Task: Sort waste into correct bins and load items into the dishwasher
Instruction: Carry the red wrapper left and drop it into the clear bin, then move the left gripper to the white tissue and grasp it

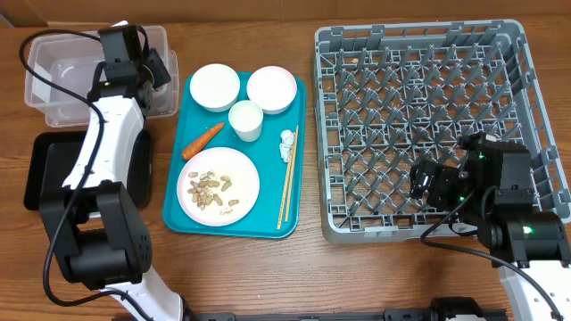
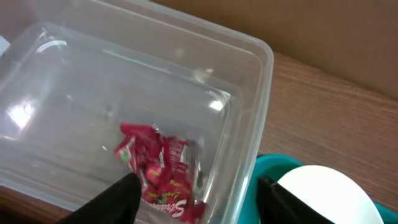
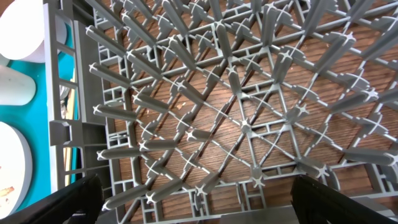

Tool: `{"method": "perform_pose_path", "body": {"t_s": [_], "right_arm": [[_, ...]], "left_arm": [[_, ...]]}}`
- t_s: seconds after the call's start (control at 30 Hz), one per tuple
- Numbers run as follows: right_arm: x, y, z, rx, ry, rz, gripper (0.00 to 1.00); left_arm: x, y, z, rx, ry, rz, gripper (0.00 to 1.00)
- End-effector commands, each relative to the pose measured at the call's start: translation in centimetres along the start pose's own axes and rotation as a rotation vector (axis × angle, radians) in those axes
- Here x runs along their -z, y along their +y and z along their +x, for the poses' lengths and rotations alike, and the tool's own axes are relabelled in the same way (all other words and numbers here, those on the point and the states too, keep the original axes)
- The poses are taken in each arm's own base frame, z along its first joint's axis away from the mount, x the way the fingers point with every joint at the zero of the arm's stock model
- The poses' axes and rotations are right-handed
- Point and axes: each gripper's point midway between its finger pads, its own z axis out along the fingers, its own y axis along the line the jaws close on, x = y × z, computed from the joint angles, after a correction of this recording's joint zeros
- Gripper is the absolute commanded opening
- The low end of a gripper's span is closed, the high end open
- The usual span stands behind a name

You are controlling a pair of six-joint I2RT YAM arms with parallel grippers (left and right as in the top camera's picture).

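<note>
Lying beside the plate (image 1: 247, 172), chopsticks (image 1: 287, 183) run front-to-back.

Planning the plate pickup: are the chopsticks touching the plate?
Apart. The overhead view shows a strip of bare teal tray between the plate at its right rim and the chopsticks along their whole length.

Tub (image 1: 53, 76) back left, wrapper (image 2: 158, 171) inside; flat tray (image 1: 40, 169) just before it. Serving tray (image 1: 268, 218) mid-table — left bowl (image 1: 214, 86) and right bowl (image 1: 271, 88) at back, cup (image 1: 245, 120) before them, carrot (image 1: 202, 140) left, paper wads (image 1: 287, 143) and chopsticks (image 1: 287, 192) right, plate (image 1: 245, 174) in front carrying scraps (image 1: 212, 187). Rack (image 1: 384, 232) — right of all.
</note>
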Motion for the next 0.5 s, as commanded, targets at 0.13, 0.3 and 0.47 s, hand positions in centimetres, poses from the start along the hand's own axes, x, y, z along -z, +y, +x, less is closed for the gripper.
{"method": "perform_pose_path", "body": {"t_s": [0.13,0.3,0.47], "right_arm": [[0.7,0.3,-0.9,0.002,-0.029,-0.001,1.00],[0.7,0.2,-0.7,0.001,-0.022,0.001,1.00],[0.7,0.2,-0.7,0.001,-0.021,0.002,1.00]], "left_arm": [[7.1,-5.2,-2.0,-0.085,0.063,0.216,0.56],[13.7,-14.7,6.2,-0.268,0.277,0.421,0.56],[16.1,-19.3,12.8,-0.379,0.415,0.460,0.56]]}}
